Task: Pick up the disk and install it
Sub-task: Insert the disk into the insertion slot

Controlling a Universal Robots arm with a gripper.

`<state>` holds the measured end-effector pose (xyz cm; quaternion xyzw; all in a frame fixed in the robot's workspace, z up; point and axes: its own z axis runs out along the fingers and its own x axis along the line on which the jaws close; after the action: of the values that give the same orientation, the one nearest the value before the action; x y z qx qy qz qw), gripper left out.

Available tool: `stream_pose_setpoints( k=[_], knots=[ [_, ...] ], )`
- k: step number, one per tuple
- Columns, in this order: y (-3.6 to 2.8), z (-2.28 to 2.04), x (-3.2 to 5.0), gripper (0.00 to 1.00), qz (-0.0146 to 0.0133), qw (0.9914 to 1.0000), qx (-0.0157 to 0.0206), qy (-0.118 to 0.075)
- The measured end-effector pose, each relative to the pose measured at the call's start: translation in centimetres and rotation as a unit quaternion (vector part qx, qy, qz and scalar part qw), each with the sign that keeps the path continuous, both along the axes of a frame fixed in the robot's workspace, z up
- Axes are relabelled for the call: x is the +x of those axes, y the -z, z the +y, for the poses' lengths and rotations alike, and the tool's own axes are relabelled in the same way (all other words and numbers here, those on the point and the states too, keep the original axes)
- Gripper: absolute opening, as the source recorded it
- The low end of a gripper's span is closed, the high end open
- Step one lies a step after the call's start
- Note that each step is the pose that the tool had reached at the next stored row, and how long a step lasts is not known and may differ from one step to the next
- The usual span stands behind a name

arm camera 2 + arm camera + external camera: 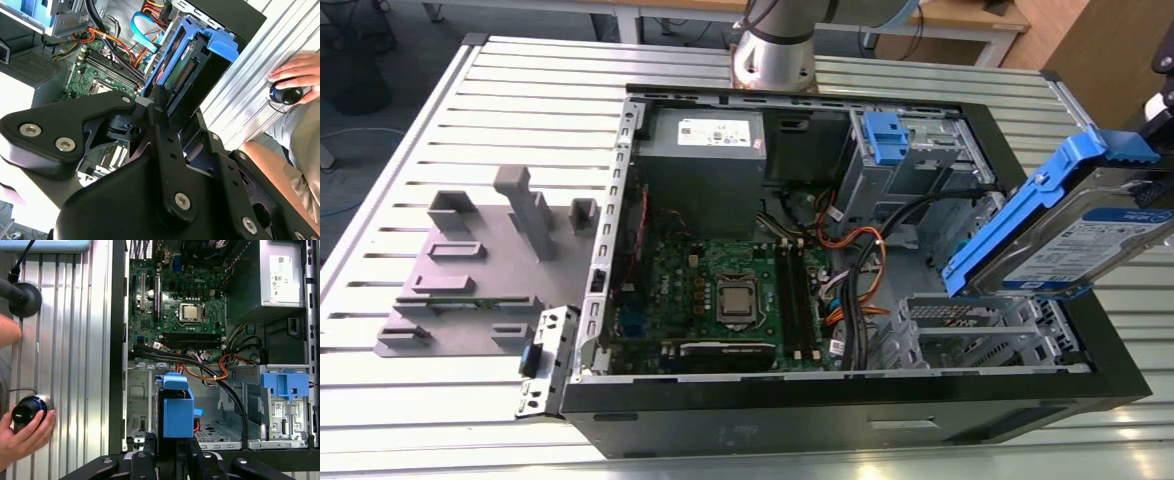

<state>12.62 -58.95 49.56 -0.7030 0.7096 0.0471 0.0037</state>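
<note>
While the black gripper [172,447] clamps it, the silver-grey, blue-framed disk [1070,222] hangs tilted.
Exterior view, three o'clock: white-and-blue label [1110,247] showing, above the open black computer case [854,412].

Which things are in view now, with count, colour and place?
disk: one, silver-grey in blue carrier, tilted above the case
computer case: one, black, open, on the table
motherboard: one, green, inside the case
power supply: one, grey, inside the case
bracket: one, blue, in the case's drive bay
stand: one, grey, exterior view's left of the case
table: one, silver, slatted
knob: one, black, on the table
person's hand: one, on the knob
gripper: one, black, shut on the disk
</note>
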Motion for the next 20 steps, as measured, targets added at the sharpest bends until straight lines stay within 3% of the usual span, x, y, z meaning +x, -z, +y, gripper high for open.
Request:
stream_pose_setpoints(
  k=[5,10,20],
  knots=[
    [0.00,-0.03,0.02,0.35,0.0000,1.00000,0.0000,0.000],
    [0.09,-0.38,0.02,0.35,0.0000,1.00000,0.0001,0.000],
    [0.49,-0.43,-0.30,0.35,0.0000,1.00000,0.0000,0.000]
  ],
)
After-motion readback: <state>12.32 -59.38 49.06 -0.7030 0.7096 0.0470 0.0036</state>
